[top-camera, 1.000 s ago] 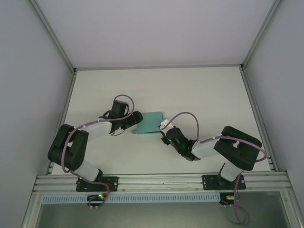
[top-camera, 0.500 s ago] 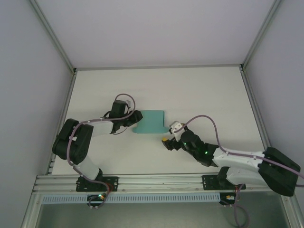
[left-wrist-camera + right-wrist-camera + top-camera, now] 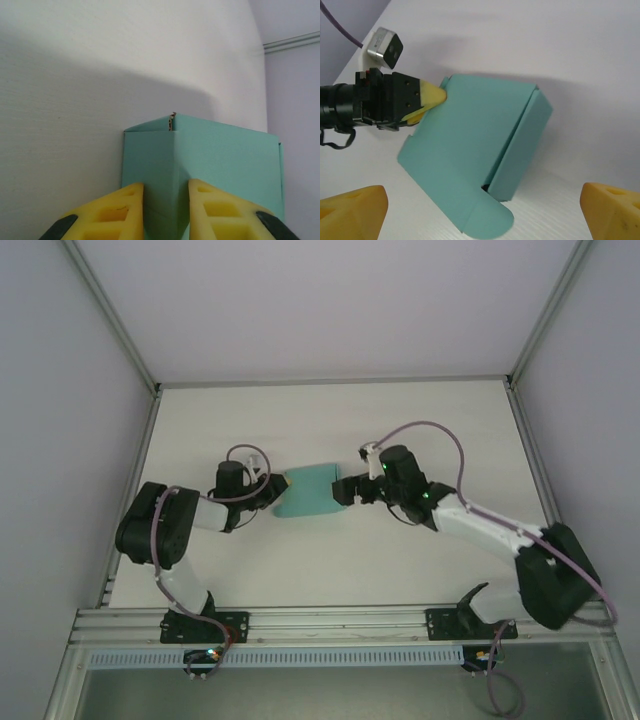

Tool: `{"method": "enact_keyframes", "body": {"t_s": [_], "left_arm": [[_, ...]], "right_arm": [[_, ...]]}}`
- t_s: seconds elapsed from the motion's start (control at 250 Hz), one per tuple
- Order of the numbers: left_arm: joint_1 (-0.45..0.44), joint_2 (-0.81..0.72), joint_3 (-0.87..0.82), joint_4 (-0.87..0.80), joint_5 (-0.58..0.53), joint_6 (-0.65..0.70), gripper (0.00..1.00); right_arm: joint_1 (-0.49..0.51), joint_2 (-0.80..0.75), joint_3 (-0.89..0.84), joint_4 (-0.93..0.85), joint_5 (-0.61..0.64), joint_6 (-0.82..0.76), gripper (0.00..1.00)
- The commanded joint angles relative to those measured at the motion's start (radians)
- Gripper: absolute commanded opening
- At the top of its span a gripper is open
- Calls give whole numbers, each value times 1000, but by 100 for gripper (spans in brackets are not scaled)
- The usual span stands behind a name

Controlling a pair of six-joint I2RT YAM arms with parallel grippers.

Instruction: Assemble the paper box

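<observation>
A: Near the middle of the tabletop (image 3: 250, 420), the paper box (image 3: 312, 492) lies as a folded teal shape, well apart from every edge. It is plain card with no markings.

B: Form of it?

A: From the right wrist, the paper box (image 3: 470, 135) shows a broad top panel and a narrow side wall. A rounded tab (image 3: 487, 220) sticks out at the end nearest that camera. A dark gap shows where the tab meets the wall, so that end is not closed.

B: Left side?

A: The left gripper (image 3: 278, 483) is at the box's left end, on the side toward the tabletop's left edge. Its jaws are narrow and pinch the card. From the left wrist, the left gripper (image 3: 166, 200) has a folded ridge of the paper box (image 3: 225, 165) between its yellow fingers (image 3: 112, 210). From the right wrist, one yellow fingertip (image 3: 432, 96) lies on the corner of the top panel.

B: Right side?

A: The right gripper (image 3: 345, 488) is just beside the box's right end with its jaws wide, holding nothing. Its own fingertips (image 3: 355, 210) sit far apart in the lower corners of the wrist view, clear of the card. I cannot tell from above whether it touches the box.
</observation>
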Motion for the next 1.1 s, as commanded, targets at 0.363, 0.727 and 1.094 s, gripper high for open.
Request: {"method": "enact_keyframes", "body": {"t_s": [0.363,0.727,1.094], "left_arm": [[26,127,-79,-14,-18,-31,16],[-29,-6,2,-166,-43,90,28],[-425,-372,360,-904,-775,825,100]], "right_arm": [[-76,458,234,36,-511,206,90],[-95,458,191,255,-594,350,44],[-244,269,35,193,-621,470,40]]}}
